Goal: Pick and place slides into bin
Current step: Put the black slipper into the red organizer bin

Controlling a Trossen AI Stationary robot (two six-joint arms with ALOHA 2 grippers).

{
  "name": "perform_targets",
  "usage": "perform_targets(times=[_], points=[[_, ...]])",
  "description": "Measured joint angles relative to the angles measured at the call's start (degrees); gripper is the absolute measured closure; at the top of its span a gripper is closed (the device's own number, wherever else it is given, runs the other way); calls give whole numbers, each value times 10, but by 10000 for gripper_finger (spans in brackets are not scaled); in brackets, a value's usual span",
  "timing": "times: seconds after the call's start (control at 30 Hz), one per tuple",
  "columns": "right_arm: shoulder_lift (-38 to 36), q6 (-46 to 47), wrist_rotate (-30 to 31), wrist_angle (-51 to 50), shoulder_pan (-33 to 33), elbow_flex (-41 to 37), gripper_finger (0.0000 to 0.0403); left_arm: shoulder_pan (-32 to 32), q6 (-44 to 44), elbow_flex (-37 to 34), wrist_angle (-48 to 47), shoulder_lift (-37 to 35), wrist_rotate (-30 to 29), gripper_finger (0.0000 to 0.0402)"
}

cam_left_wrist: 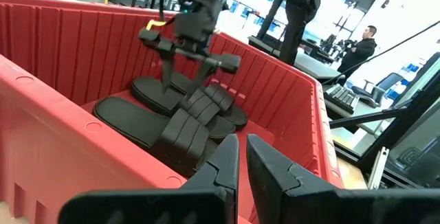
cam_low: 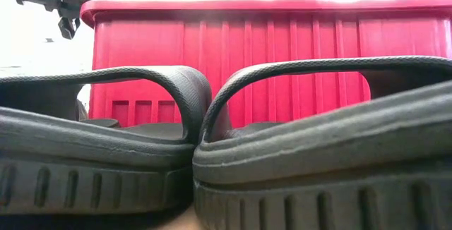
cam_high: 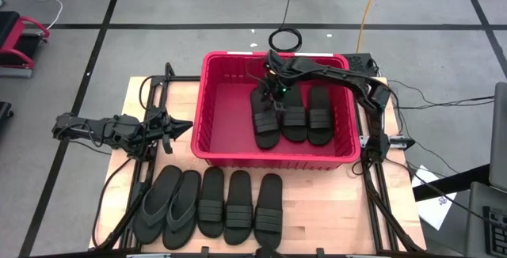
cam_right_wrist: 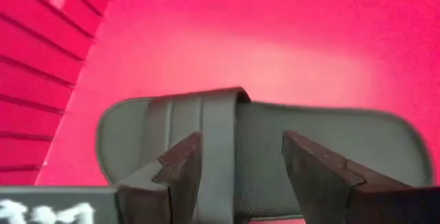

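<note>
Ribbed rubber slides [cam_high: 295,114] in slotted red bin [cam_high: 207,92], right gripper [cam_high: 275,93] jaws apart, left gripper [cam_high: 181,125] seemingly closed.

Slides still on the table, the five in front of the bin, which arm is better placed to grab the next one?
Probably left. The left gripper hovers free beside the bin, near the row's flip-flop end. The right gripper is open inside the bin over the leftmost binned slide.

Overhead view straight down, low view pressed against slides [cam_low: 212,152], both wrist views share the bin [cam_left_wrist: 62,148]
</note>
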Motion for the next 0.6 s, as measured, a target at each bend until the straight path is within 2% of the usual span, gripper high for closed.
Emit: perform_targets(times=[0.37, 0.6], points=[[5, 0, -49, -42, -25, 0, 211, 0, -9, 0, 0, 0, 1, 376], [10, -15, -70, -20, -24, -19, 211, 0, -15, 0, 0, 0, 3, 376]])
